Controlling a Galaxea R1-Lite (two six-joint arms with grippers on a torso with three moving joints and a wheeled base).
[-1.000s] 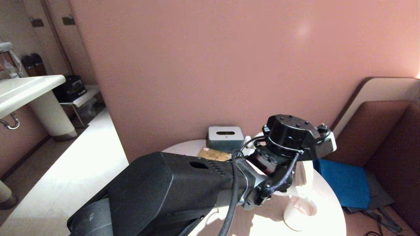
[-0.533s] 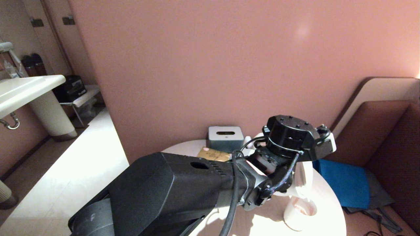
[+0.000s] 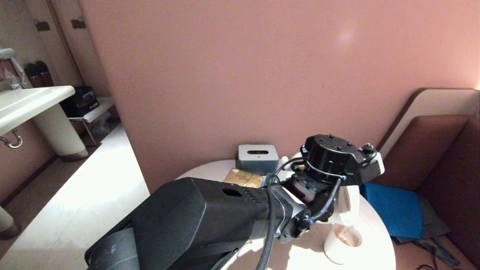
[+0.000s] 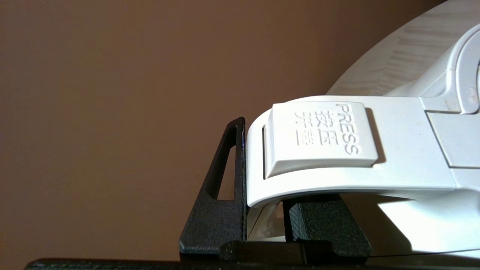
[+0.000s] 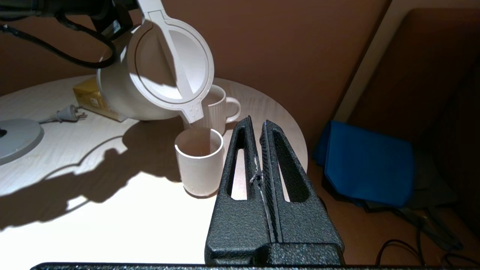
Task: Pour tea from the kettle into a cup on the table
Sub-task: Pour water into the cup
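Two arms: left hand (image 4: pixel 262 210) clamped on handle of large white electric kettle (image 5: pixel 157 75), tipped spout-down over plain white handleless cup (image 5: pixel 198 165) on round pale wood-grain counter (image 5: pixel 93 210); reddish-brown tea (image 3: pixel 347 239) inside. Right hand (image 5: pixel 258 131) pressed together, beside cup.

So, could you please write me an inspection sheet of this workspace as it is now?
Surface: round table, pale wood grain, partly in shadow.
Job's things: kettle tilted, spout over the cup; tea seen in the cup.
Clutter: handled mug behind the cup; yellow box; grey kettle base; grey box by the wall.
Grippers: left gripper shut on the kettle handle; right gripper shut, empty, held beside the table edge.
Cables: kettle plug lying on the table; black cables on the bench seat.
Surroundings: pink wall, blue cushion, washbasin.
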